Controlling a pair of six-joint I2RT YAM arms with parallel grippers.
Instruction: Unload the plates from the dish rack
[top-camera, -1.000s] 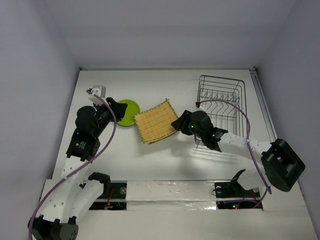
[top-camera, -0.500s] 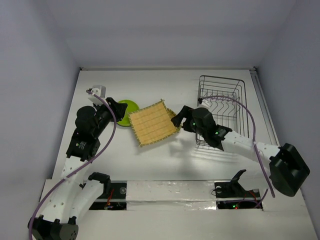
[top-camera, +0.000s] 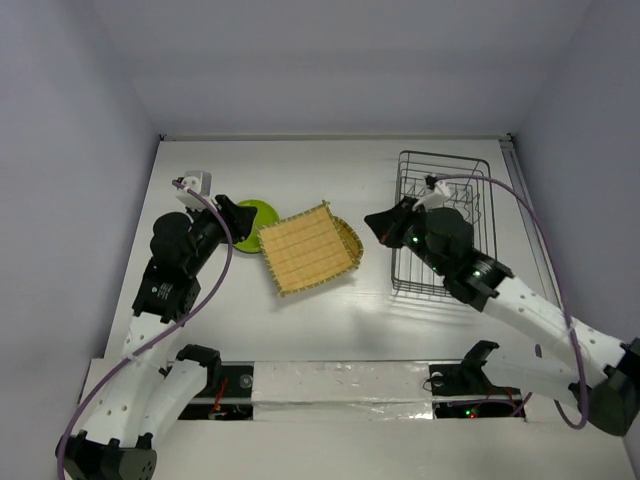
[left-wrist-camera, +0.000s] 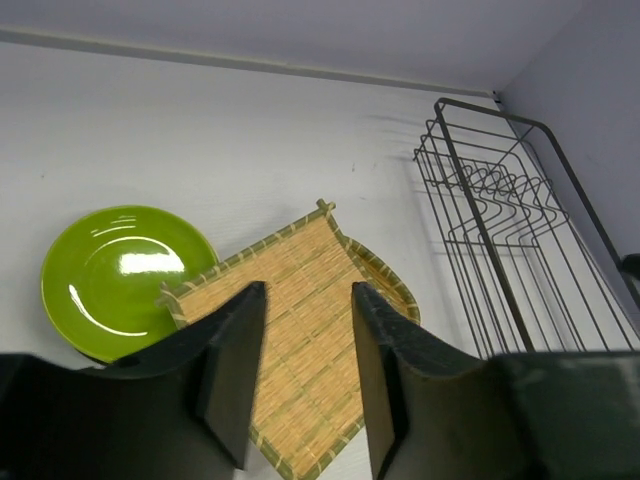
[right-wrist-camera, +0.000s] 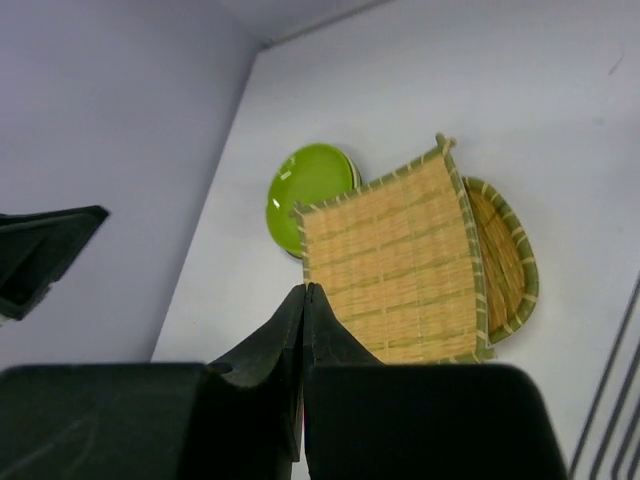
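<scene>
A squarish tan woven plate (top-camera: 305, 250) lies flat mid-table, overlapping a second woven plate (top-camera: 350, 238) beneath its right edge. A lime green plate (top-camera: 255, 222) sits just left of them. The dark wire dish rack (top-camera: 443, 215) stands at the right with bare prongs. My left gripper (left-wrist-camera: 308, 292) hovers open beside the green plate with nothing between its fingers. Beside the rack's left side, my right gripper (right-wrist-camera: 305, 290) is shut and empty, pointing at the woven plate (right-wrist-camera: 395, 265) and the green plate (right-wrist-camera: 310, 195).
A small white object (top-camera: 195, 181) is mounted on the left arm's wrist. Enclosure walls border the table on three sides. A taped strip (top-camera: 330, 385) runs along the near edge between the arm bases.
My right gripper let go of the woven plate, which settled flat onto the other one. The right arm pulled back towards the rack and its jaws shut. The left arm stayed in place.
</scene>
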